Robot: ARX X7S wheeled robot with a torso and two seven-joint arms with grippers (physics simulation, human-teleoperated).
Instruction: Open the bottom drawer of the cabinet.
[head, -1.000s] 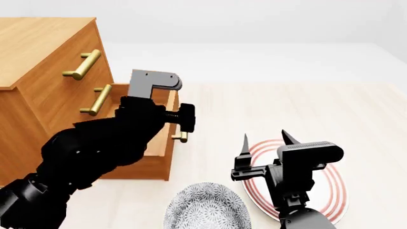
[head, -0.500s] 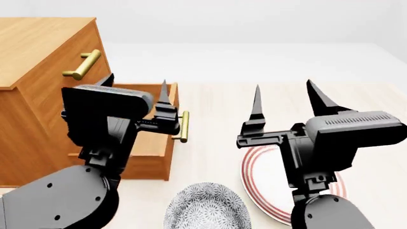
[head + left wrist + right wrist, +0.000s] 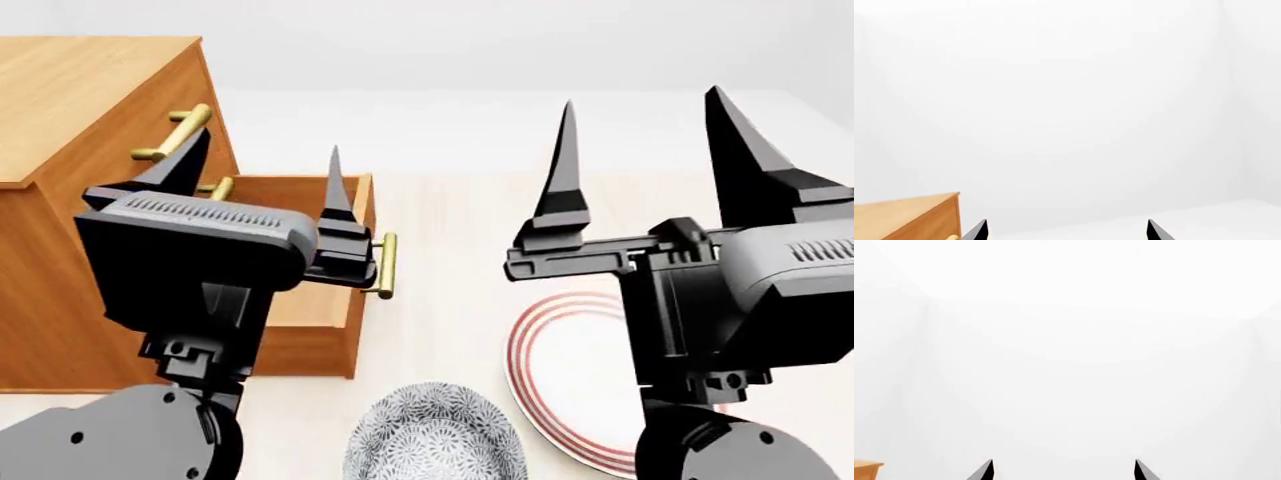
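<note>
The cabinet [image 3: 80, 150] fills the left side, its bottom drawer [image 3: 320, 300] pulled out toward bare floor. Left gripper [image 3: 260, 170] and right gripper [image 3: 654, 150] point upward, jaws spread wide, holding nothing, clear of every edge.

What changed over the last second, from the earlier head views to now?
The left hand let go of the bottom drawer's handle, drew back and rose, fingers now pointing up and open. The right hand also rose, open. The drawer stayed pulled out; the cabinet, plate and bowl did not move.
</note>
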